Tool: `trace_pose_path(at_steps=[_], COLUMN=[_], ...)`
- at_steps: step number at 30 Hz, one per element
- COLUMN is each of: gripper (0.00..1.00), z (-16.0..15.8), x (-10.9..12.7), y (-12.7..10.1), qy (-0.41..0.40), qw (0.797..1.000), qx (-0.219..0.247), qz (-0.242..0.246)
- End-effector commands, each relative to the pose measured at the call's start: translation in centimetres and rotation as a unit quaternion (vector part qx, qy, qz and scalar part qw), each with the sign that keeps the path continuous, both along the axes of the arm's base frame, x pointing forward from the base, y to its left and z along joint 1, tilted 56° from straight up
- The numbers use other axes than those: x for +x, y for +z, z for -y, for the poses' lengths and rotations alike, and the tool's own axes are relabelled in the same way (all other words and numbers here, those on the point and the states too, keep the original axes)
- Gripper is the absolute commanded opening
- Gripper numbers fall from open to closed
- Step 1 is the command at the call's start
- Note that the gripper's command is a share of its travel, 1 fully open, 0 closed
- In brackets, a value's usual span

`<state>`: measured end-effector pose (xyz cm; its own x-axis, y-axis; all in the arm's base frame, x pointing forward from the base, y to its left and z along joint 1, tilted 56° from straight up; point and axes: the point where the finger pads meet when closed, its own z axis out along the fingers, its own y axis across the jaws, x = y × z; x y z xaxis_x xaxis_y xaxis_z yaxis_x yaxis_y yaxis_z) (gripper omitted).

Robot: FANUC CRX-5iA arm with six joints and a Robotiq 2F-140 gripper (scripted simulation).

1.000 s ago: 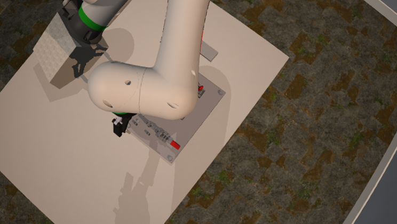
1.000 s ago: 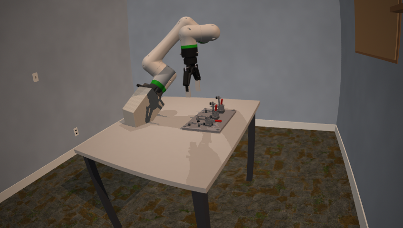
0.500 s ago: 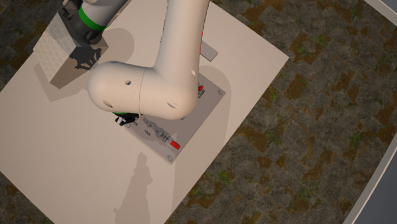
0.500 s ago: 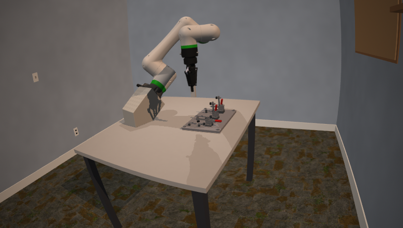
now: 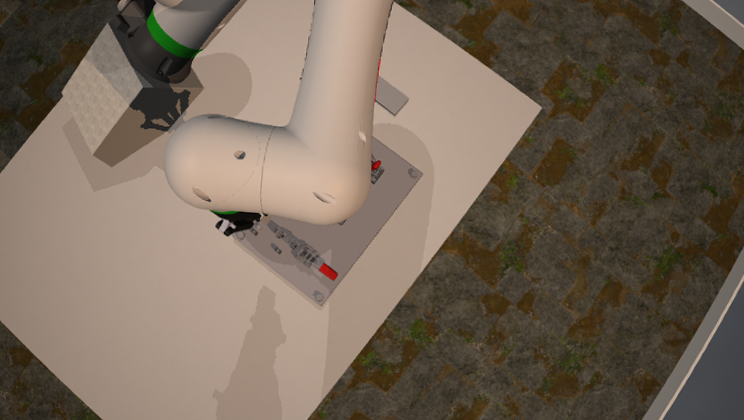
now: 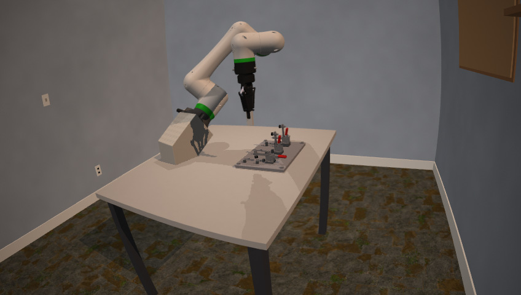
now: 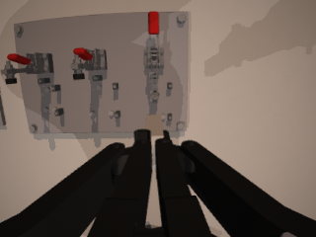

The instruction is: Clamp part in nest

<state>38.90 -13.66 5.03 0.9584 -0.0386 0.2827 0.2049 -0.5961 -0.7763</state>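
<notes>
The part is a flat grey block on the table beside the fixture plate. The top view shows it partly hidden by the arm. The plate carries three nests with red-handled clamps. The clamp at the right in the wrist view has its handle lying outward and its bar lowered; whether it is locked cannot be told. The middle clamp and left clamp stand open, bars raised. My gripper is shut and empty, high above the table.
The arm covers much of the plate in the top view. The robot's pedestal stands on the table. The raised clamp bars stick up from the plate. Bolts sit at the plate's corners.
</notes>
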Motion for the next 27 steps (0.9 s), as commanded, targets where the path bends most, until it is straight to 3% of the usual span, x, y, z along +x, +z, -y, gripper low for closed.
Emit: trace_pose_path(at_steps=[1,2,27], gripper=[0.0,0.58,0.58], z=[0.02,0.02,0.02], x=[0.0,0.0,0.0], y=[0.0,0.0,0.0], qy=[0.0,0.0,0.0], qw=[1.0,1.0,1.0], qx=[0.0,0.0,0.0], qz=[0.0,0.0,0.0])
